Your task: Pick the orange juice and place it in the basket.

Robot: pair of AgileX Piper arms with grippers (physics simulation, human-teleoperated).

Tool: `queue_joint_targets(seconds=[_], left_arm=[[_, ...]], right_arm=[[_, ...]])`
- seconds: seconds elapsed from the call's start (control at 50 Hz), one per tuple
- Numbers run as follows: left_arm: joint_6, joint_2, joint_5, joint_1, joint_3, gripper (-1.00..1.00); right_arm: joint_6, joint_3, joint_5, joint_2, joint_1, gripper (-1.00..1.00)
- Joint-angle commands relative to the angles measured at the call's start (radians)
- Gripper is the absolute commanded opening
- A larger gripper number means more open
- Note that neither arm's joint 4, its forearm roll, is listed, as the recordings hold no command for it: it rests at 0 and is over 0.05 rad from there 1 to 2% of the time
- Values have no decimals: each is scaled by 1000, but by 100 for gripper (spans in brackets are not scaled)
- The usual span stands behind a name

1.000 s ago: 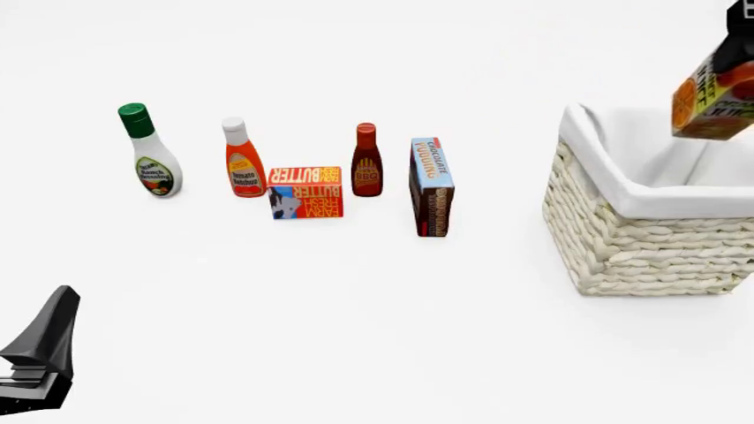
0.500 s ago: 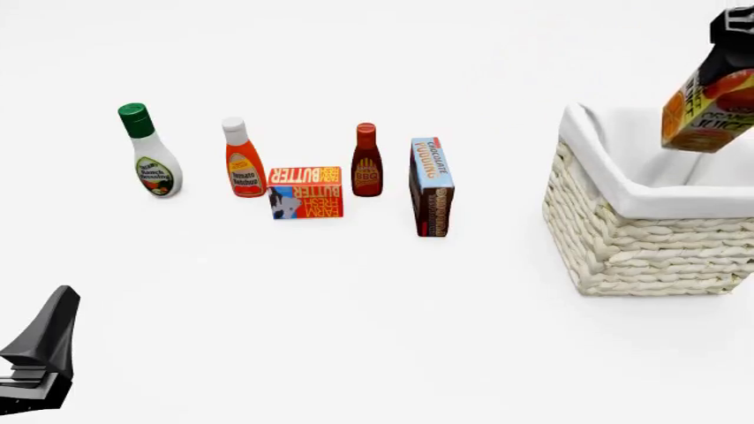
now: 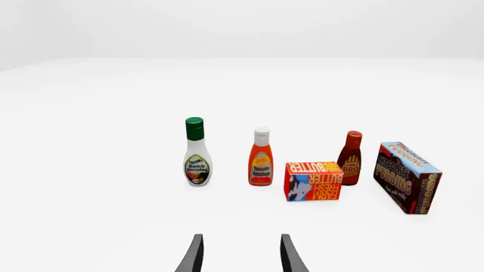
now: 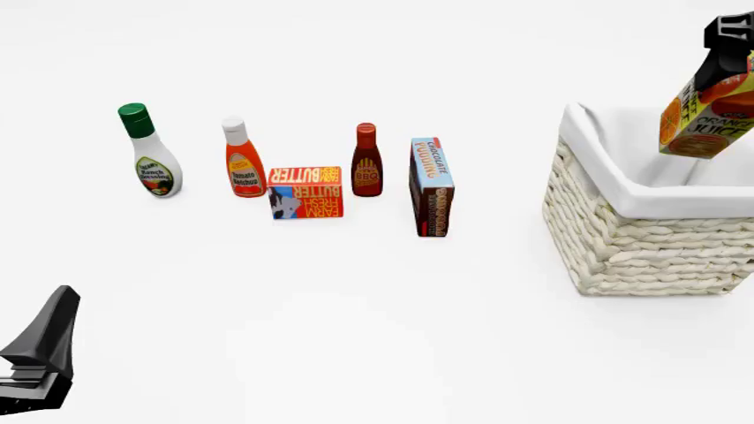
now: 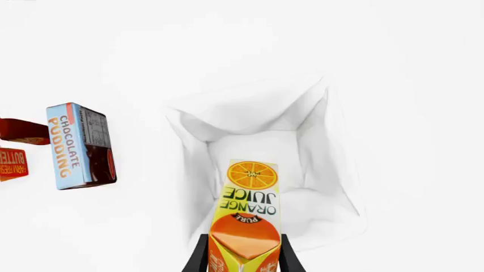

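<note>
The orange juice (image 4: 709, 113) is an orange and yellow carton hanging tilted in the air over the basket (image 4: 642, 237) at the right edge of the front view. My right gripper (image 4: 733, 40) is shut on its upper end. From the right wrist view the carton (image 5: 246, 218) sits between the two fingers, directly above the white cloth lining of the basket (image 5: 310, 122). My left gripper (image 3: 240, 258) stands open and holds nothing, low at the near left (image 4: 41, 353), far from the carton.
A row of groceries stands left of the basket: ranch dressing bottle (image 4: 151, 152), ketchup bottle (image 4: 243, 159), butter box (image 4: 305, 192), BBQ sauce bottle (image 4: 366, 160) and chocolate pudding box (image 4: 432, 185). The basket's rim (image 4: 589, 150) rises well above the table.
The carton has come down a little and swung more upright above the basket, its lower end coming further over the opening. The left arm has not moved.
</note>
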Motion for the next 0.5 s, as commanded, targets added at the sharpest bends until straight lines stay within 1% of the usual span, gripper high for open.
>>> queue_joint_targets(seconds=[0.02, 0.22, 0.46, 0.5], left_arm=[[0, 0, 0, 0, 0, 100], [0, 0, 0, 0, 0, 100], [0, 0, 0, 0, 0, 100], [0, 0, 0, 0, 0, 100]], right_arm=[[28, -13, 0, 16, -12, -100], [28, -10, 0, 33, -21, -100], [39, -28, 0, 70, -13, -100], [49, -32, 0, 77, -7, -100]])
